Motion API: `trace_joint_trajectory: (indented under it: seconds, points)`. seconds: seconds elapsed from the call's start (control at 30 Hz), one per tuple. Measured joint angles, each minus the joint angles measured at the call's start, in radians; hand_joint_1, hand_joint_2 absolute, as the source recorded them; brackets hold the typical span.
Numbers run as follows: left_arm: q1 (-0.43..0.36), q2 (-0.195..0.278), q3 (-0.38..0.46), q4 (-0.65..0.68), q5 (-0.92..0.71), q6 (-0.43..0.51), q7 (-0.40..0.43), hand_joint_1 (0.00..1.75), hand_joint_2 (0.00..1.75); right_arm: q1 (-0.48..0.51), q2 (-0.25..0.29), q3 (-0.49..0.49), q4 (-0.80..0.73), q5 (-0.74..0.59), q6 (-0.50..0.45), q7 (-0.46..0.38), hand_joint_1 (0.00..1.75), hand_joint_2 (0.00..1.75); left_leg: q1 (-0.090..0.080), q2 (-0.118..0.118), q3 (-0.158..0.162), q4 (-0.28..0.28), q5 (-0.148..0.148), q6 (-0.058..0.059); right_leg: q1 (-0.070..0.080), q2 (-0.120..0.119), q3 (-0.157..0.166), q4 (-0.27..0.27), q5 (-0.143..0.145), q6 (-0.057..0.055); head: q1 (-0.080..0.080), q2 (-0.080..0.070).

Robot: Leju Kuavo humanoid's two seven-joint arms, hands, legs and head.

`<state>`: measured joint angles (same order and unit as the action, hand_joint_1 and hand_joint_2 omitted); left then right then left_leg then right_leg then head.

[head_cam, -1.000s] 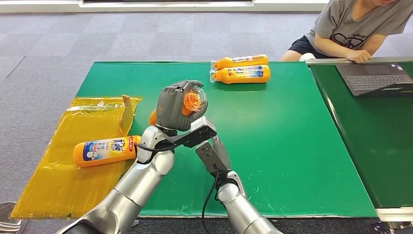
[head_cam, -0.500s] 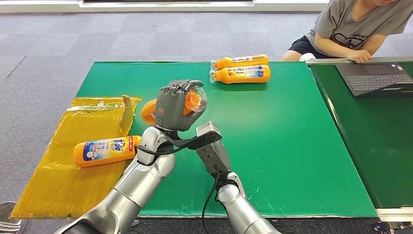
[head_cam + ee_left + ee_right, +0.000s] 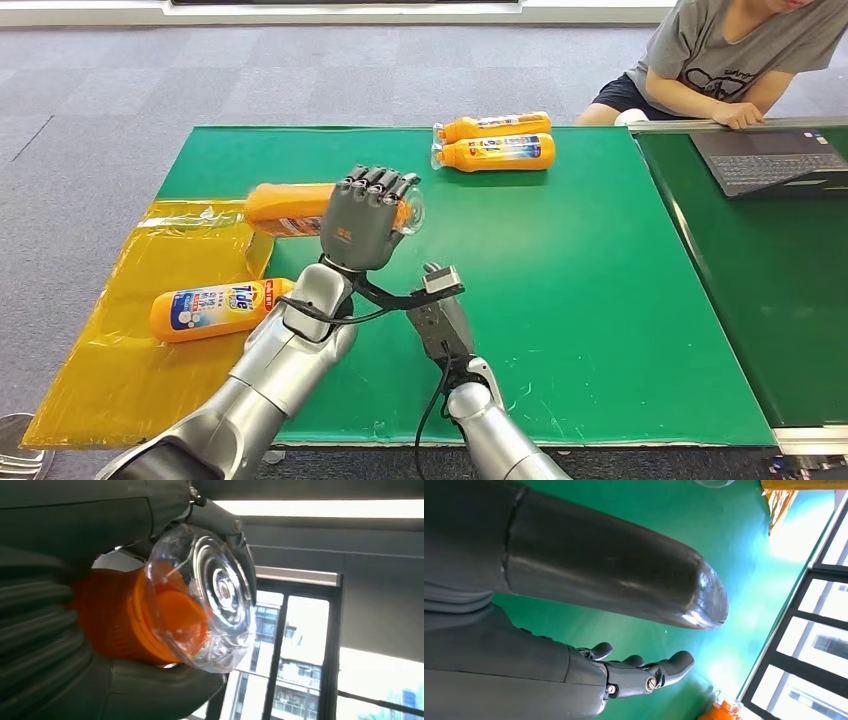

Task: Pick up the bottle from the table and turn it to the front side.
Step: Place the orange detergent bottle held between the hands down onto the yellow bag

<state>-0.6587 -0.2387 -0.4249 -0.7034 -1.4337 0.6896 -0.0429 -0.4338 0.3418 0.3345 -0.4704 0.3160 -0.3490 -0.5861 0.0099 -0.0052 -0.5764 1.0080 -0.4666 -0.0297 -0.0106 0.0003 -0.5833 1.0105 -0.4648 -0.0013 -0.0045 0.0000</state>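
Bottle (image 3: 285, 209) orange, lying roughly level, raised above green table (image 3: 600, 300) near its left edge, clear cap (image 3: 210, 600) toward table centre. Left hand (image 3: 362, 218) grasps bottle at cap end, fingers wrapped round. Right hand (image 3: 644, 672) over table, fingers apart, holding nothing.

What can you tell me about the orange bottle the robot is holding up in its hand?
The held bottle is orange plastic with a label band along its body and a clear ribbed cap over an orange neck. It lies roughly level in the air above the green table, cap end pointing to the robot's right. The left hand grips it near the cap, fingers wrapped over the top. Nothing else touches it. The label's print is too blurred to read.
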Motion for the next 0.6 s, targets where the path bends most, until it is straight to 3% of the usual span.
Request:
trace_joint_trajectory:
  seconds: [0.03,0.27,0.43,0.6]
  points:
    - [-0.005,0.002,-0.001,0.014,-0.025,-0.001,0.023,1.75,1.75,0.0,0.0,0.0,0.0,0.013,-0.008,0.008,0.0,1.75,0.0,0.0,0.0,0.0,0.0,0.0,0.0,0.0,0.0,0.0,0.0,0.0,0.0,0.0]
    - [0.0,0.071,-0.006,0.059,-0.046,-0.001,0.139,1.75,1.75,0.08,-0.025,0.025,-0.084,0.315,-0.102,0.192,0.0,1.75,0.001,0.001,0.0,0.0,0.0,0.0,0.001,0.001,-0.001,0.0,0.0,0.0,0.0,0.0]
    - [0.068,0.179,0.001,-0.002,-0.046,0.001,0.184,1.75,1.75,0.309,-0.116,0.014,-0.441,0.596,0.002,0.366,0.0,1.75,0.001,0.001,-0.001,0.0,-0.002,-0.001,0.001,0.002,-0.002,0.0,-0.002,-0.001,0.0,0.0]
    - [0.11,0.241,0.012,-0.055,-0.046,0.0,0.216,1.75,1.75,0.435,-0.166,-0.004,-0.681,0.648,0.023,0.406,0.0,1.75,0.0,0.001,-0.003,0.0,-0.002,-0.001,0.0,0.001,-0.003,0.0,-0.002,-0.001,0.0,0.0]
